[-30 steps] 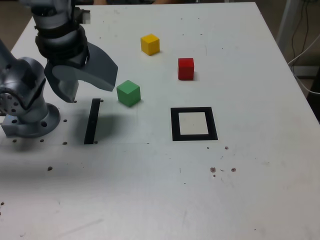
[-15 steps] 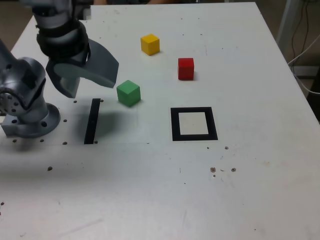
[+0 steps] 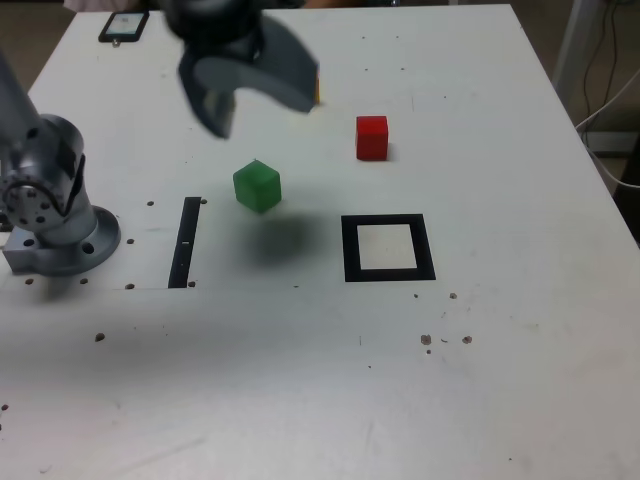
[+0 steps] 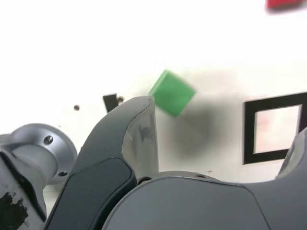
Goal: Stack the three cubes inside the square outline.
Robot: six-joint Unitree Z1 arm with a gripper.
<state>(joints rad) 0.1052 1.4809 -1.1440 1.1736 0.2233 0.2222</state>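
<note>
The pincer [image 3: 255, 85] has swung away from its earlier station beside the arm's base [image 3: 55, 215] and the black strip [image 3: 185, 242]. In the exterior view it now hangs in the air beyond the green cube [image 3: 257, 186], blurred with motion and casting a shadow on the counter [image 3: 320, 400] between the green cube and the square outline [image 3: 388, 248]. Its jaws stand wide apart and hold nothing; the wrist view confirms one broad jaw in the foreground with the green cube [image 4: 171, 92] clear of it.

No cube has shifted. The green cube sits just to the exterior view's left of the square outline and slightly beyond it. The red cube [image 3: 371, 137] stands farther beyond the outline, apart from the green one. The yellow cube [image 3: 316, 88] is almost wholly masked by the pincer; only a sliver shows at the jaw's edge. The outline's pale centre is bare.

Assessment: the task is at its start, with nothing yet placed or stacked. The arm's move reads as an approach toward the cubes. Whether the green or the yellow cube is the target cannot be settled from these views. A descent and closure on a cube are yet to come before any transfer to the outline.

A dark phone-like object [image 3: 122, 25] lies at the counter's far edge, well away from the outline.
</note>
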